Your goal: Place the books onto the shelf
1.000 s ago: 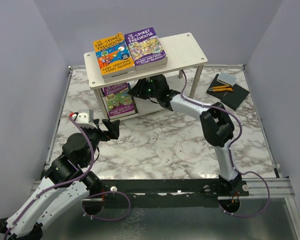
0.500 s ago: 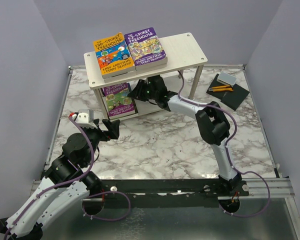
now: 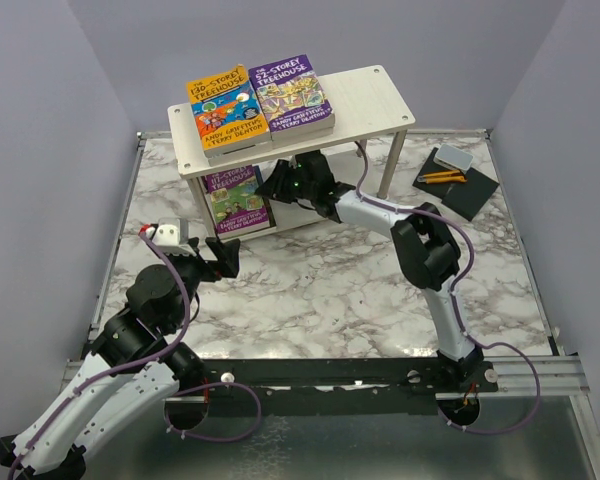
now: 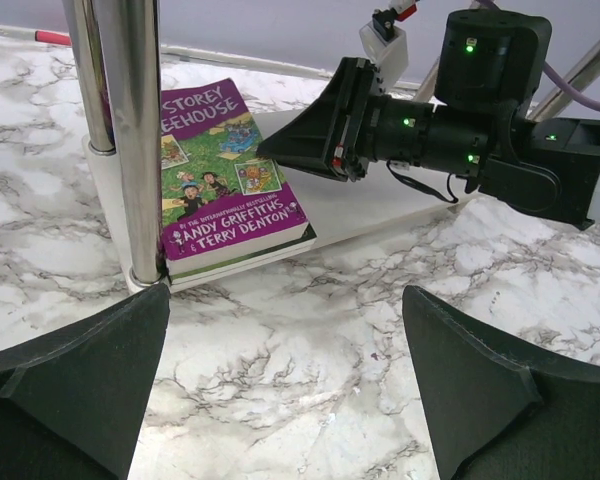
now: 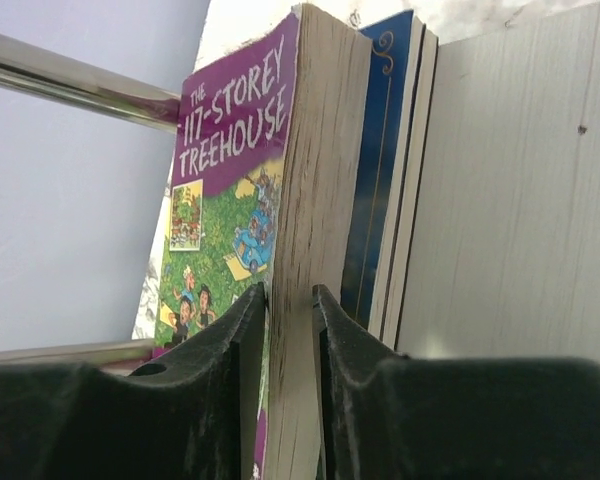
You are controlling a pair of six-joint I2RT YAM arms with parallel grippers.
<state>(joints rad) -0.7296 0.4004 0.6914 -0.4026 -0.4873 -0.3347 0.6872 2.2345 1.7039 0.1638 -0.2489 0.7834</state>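
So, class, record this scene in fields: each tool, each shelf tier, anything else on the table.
Left tool: open, empty, above the table
Right tool: under the top tier, shut on the 117-Storey Treehouse book
Top tier: orange book and purple book, flat, side by side
Lower tier: 117-Storey Treehouse book lying on a blue book
Elsewhere: black pad with pencils, right of the shelf
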